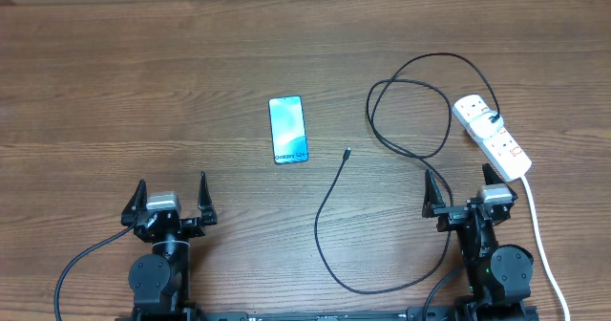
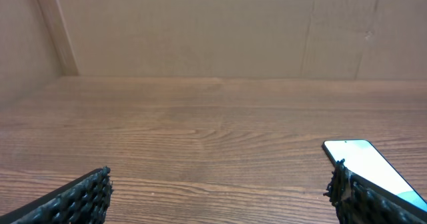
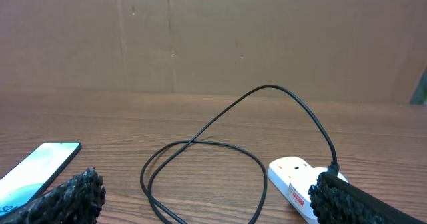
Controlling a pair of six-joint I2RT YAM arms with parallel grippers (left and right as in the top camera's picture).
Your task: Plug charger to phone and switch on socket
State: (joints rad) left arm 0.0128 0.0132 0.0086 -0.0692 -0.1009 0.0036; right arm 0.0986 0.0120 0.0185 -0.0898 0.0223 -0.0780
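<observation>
The phone [image 1: 288, 130] lies flat mid-table, its blue screen facing up. The charger [image 1: 319, 216] is a thin black cable. Its connector tip [image 1: 347, 153] rests free on the wood, right of the phone, and its far end loops up into the socket [image 1: 492, 135], a white power strip at the right. My left gripper [image 1: 172, 195] stands open near the front left edge with nothing in it. My right gripper [image 1: 461, 189] is open just in front of the socket. In the left wrist view the phone [image 2: 367, 159] shows beside the right finger. The right wrist view shows the phone [image 3: 37, 167], the charger loop [image 3: 200, 141] and the socket [image 3: 293, 177].
A thick white cord [image 1: 539, 235] runs from the socket down the right side past my right arm. A brown board wall [image 2: 200, 31] closes off the far side of the wooden table [image 1: 143, 73].
</observation>
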